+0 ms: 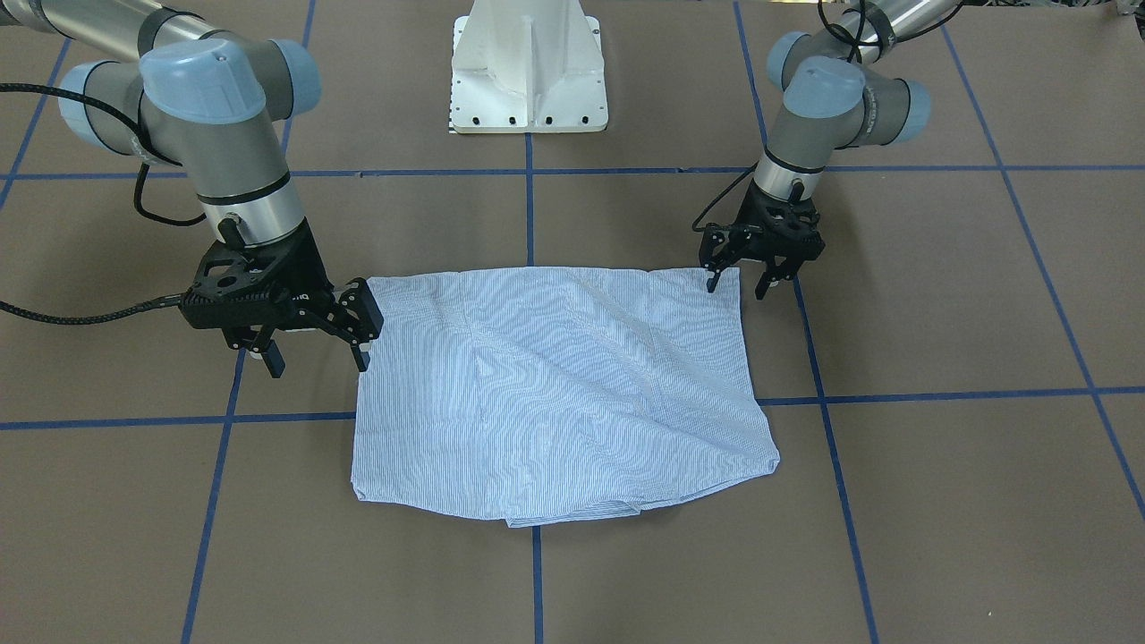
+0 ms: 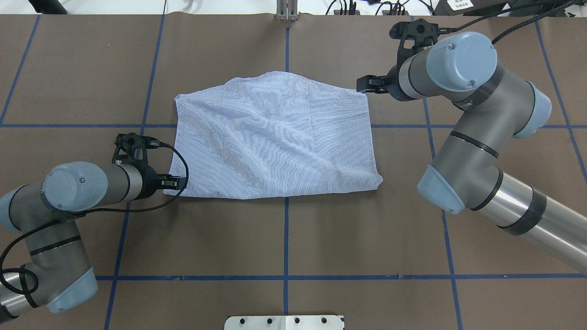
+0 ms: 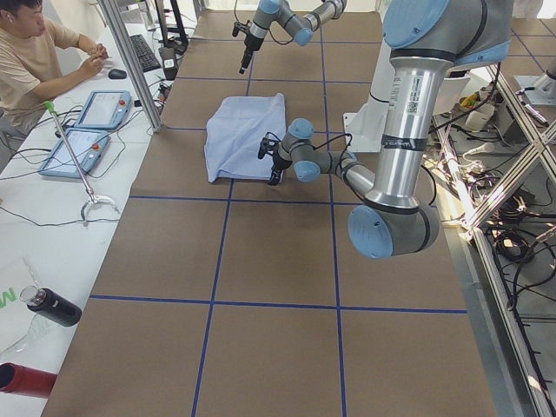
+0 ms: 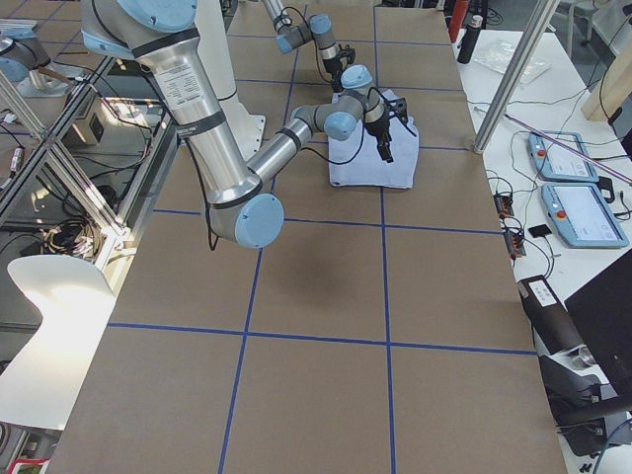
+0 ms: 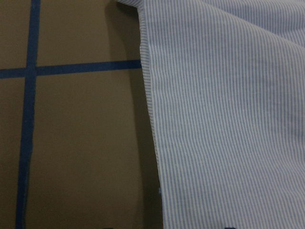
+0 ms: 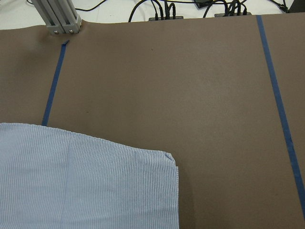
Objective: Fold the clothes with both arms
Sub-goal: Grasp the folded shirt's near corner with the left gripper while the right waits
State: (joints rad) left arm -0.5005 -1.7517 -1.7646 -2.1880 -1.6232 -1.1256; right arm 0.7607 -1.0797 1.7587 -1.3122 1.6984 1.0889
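Shirt (image 1: 555, 385): left end effector (image 1: 736, 292) spread, maybe touching corner; right end effector (image 1: 318, 366) wide-spread.

Little can be read here. On the black body of the right gripper (image 1: 318, 358) a few white letters show in the front-facing view, perhaps the tail of a brand name, too small to spell out. The silver tube of the left arm (image 3: 407, 104) carries a white sticker (image 3: 408, 83) with dark print, illegible from the side camera. The right arm (image 4: 188, 89) bears a similar one, equally unreadable. A partial green letter, cut by the frame edge, stands on a white sheet (image 3: 10, 304) beside the surface.
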